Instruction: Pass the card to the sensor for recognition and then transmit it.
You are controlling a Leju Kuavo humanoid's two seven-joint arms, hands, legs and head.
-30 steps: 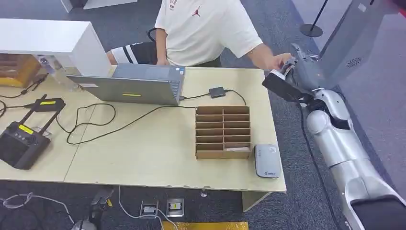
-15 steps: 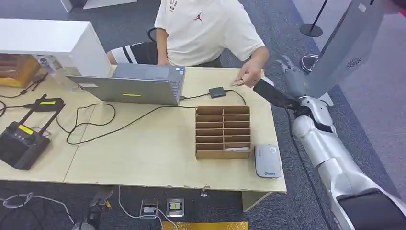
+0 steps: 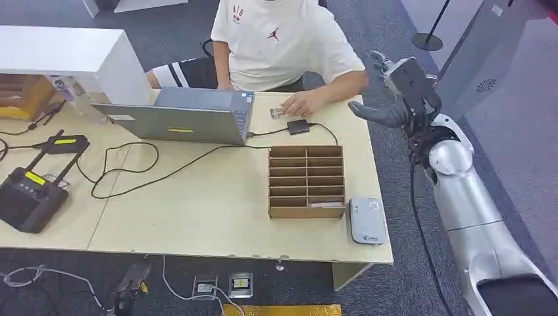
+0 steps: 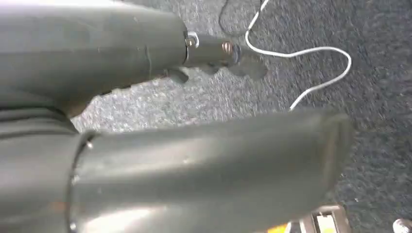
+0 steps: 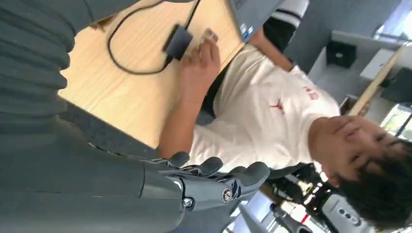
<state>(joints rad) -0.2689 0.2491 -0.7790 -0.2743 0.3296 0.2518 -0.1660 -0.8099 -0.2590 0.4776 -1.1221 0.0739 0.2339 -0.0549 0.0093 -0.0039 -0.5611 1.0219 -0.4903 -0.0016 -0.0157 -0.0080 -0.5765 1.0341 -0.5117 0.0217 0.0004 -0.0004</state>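
Card [image 3: 277, 113]: small, flat, pale; lying at the table's [image 3: 197, 210] far edge under a person's hand [image 3: 301, 103], beside the small black box-shaped sensor [image 3: 298, 126]. Handover is looking done; little is remaining.
Right hand [image 3: 401, 92]: hovering off the far right corner, fingers spread, holding nothing.
Left hand [image 4: 160, 160]: hanging over grey carpet; finger state is proving untellable.

The right arm [image 3: 460, 197] reaches up past the tabletop's right edge, its right hand [image 3: 401, 99] raised off the far right corner, fingers [image 5: 214, 170] apart and holding nothing. The left hand [image 4: 194, 160] hangs over the carpet, its fingers' pose unclear.
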